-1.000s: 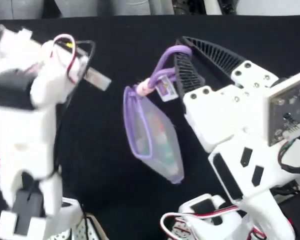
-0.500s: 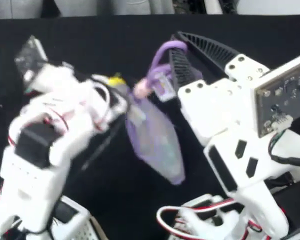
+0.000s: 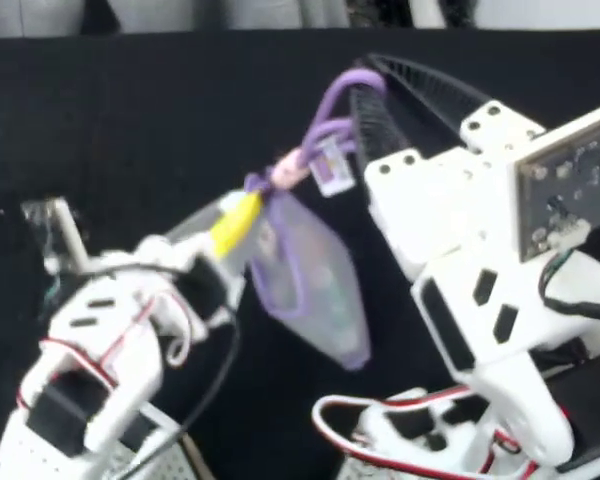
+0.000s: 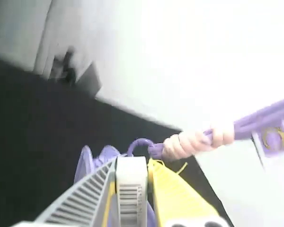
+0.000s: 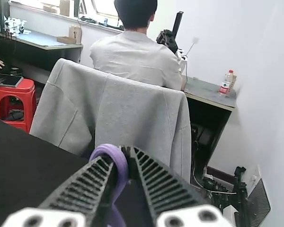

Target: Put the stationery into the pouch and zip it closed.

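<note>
A translucent purple pouch [image 3: 315, 280] with stationery inside hangs in the air over the black table [image 3: 130, 120]. My right gripper [image 3: 363, 88] is shut on the pouch's purple loop strap [image 3: 332, 100], which shows between its black fingers in the right wrist view [image 5: 111, 166]. A pink bead cord [image 3: 290, 170] and a small tag [image 3: 330, 170] join strap and pouch. My left gripper [image 3: 250, 205], with one yellow finger [image 3: 233, 225], sits at the pouch's upper corner. In the left wrist view its fingers [image 4: 177, 198] are closed on a white piece of stationery at the purple pouch edge [image 4: 97, 158], just below the bead cord [image 4: 199, 141].
The right arm's white body [image 3: 480, 260] stands close beside the pouch on the right. The left arm's body [image 3: 100, 350] fills the lower left. Loose red and white cables [image 3: 380, 420] lie at the front edge. A grey covered chair [image 5: 113, 113] stands behind the table.
The left arm swung in from the left side and its gripper came to the pouch's upper corner. The pouch still hangs from the right gripper, slightly shifted.
</note>
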You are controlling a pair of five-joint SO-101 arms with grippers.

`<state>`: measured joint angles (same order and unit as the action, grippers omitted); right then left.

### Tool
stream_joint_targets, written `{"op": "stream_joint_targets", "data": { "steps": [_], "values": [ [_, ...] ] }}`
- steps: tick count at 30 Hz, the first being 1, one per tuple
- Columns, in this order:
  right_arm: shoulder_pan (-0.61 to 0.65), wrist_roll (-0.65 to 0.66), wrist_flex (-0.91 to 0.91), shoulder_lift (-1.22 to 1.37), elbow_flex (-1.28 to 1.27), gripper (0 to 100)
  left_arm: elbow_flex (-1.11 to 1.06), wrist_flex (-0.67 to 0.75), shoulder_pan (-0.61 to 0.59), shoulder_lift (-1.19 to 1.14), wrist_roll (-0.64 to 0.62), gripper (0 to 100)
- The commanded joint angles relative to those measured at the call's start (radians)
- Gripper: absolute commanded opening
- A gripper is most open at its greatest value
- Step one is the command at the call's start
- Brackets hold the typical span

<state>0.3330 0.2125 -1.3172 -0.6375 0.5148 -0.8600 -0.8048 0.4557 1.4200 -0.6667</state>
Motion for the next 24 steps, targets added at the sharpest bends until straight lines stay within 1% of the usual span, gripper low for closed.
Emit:
{"op": "stream_joint_targets", "data": {
  "steps": [1,3,5,8,10,12,15,18,21,24],
  "values": [
    [-0.017,0.005,0.026,0.007,-0.001,1.1,-0.134,0.144,0.101,0.092,0.138,4],
    [-0.017,0.005,0.026,0.007,-0.001,1.1,-0.165,0.163,0.17,0.095,0.199,4],
    [-0.017,0.006,0.026,0.007,-0.001,1.1,-0.174,0.158,0.202,0.097,0.236,7],
    [-0.017,0.008,0.026,0.007,-0.001,1.1,-0.177,0.129,0.2,0.107,0.238,17],
    [-0.017,0.008,0.026,0.007,-0.001,1.1,-0.157,0.084,0.17,0.107,0.207,23],
    [-0.017,0.009,0.028,0.007,-0.001,1.1,-0.133,0.052,0.143,0.107,0.187,26],
    [-0.017,0.009,0.028,0.007,-0.001,1.1,-0.085,0.021,0.111,0.107,0.19,26],
    [-0.017,0.011,0.028,0.007,-0.001,1.1,-0.025,-0.018,0.064,0.107,0.19,26],
    [-0.018,0.011,0.028,0.007,-0.001,1.1,0.039,-0.06,-0.025,0.109,0.187,26],
    [-0.018,0.011,0.028,0.007,-0.001,1.1,0.097,-0.081,-0.208,0.109,0.186,26]
  ]
}}
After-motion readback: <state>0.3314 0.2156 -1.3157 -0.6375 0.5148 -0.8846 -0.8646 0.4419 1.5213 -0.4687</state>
